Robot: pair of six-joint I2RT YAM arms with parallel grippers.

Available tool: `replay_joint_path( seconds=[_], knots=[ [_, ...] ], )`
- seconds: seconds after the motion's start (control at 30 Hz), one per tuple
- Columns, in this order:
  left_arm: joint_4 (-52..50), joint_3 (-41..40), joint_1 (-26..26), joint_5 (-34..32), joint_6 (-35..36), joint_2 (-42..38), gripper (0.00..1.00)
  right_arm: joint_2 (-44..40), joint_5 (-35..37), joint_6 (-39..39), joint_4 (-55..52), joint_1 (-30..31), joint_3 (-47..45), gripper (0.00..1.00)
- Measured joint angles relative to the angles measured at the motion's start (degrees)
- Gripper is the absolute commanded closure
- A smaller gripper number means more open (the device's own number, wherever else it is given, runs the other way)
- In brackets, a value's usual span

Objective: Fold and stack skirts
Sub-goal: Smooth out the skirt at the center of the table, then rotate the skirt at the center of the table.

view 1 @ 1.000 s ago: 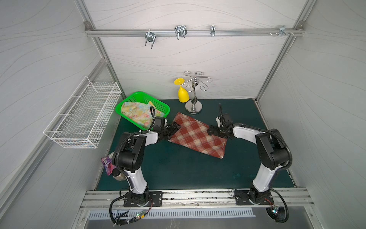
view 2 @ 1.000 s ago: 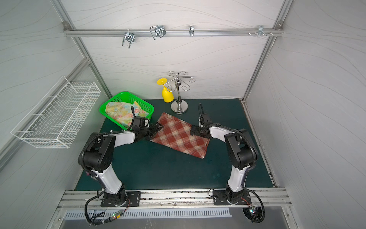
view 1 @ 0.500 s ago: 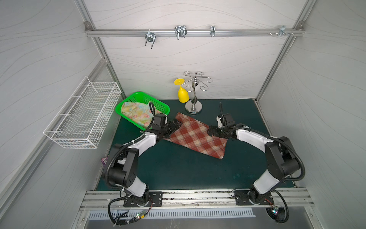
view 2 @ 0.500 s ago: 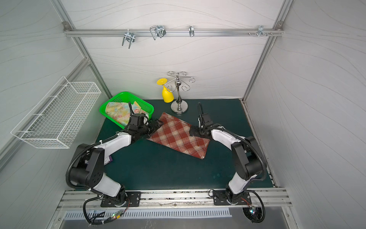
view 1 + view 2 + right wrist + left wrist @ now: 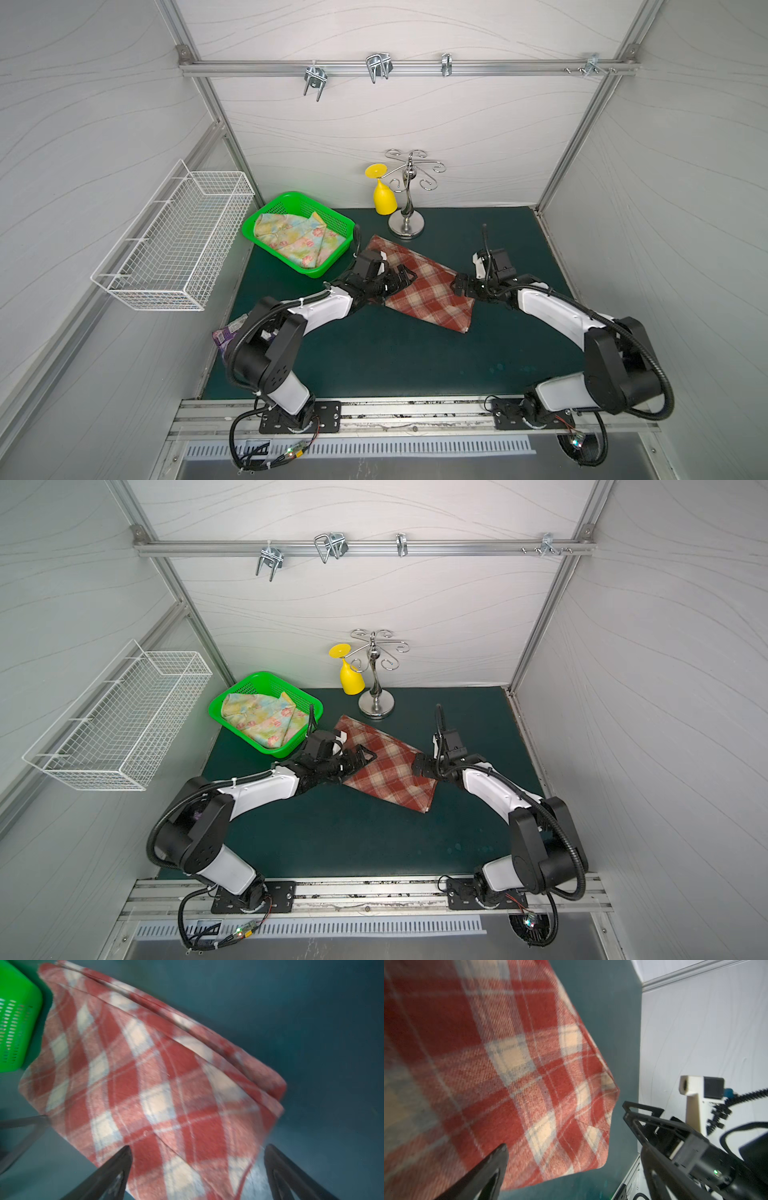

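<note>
plaid skirt (image 5: 428, 291) edges flat, mat (image 5: 395, 357) around

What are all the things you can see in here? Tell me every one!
plaid skirt: one, red-brown and cream, on the mat
flowery skirt: one, pale yellow-blue, in the green basket
green basket: one, green, mat's back left
wire basket: one, white, left wall
cup: one, yellow, hanging on the stand
stand: one, silver, back of mat
wrapper: one, purple, mat's left edge
hooks: four, silver, top rail
mat: one, dark green, floor
left gripper: one, black, open, over plaid skirt
right gripper: one, black, open, at plaid skirt's edge
</note>
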Motion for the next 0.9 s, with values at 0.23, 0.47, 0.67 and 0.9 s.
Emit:
replay_joint_path(
  seconds=[0.23,0.47,0.67,0.9],
  knots=[
    [3.9,1.9,0.1,0.4,-0.7,8.5,0.01,-9.8,-1.7,3.6,1.0,-0.4,-7.5,0.01],
    [8.7,4.0,0.1,1.4,-1.7,12.0,0.01,-17.0,-1.7,7.0,1.2,6.5,-8.8,0.01],
    [3.2,3.6,0.1,0.4,-0.5,8.2,0.01,-13.4,-1.5,9.5,3.9,13.2,-8.7,0.01],
    [-10.2,5.6,1.7,-2.9,5.1,-2.6,0.01,-5.4,-1.2,11.9,8.2,15.0,-10.4,0.01]
  ],
)
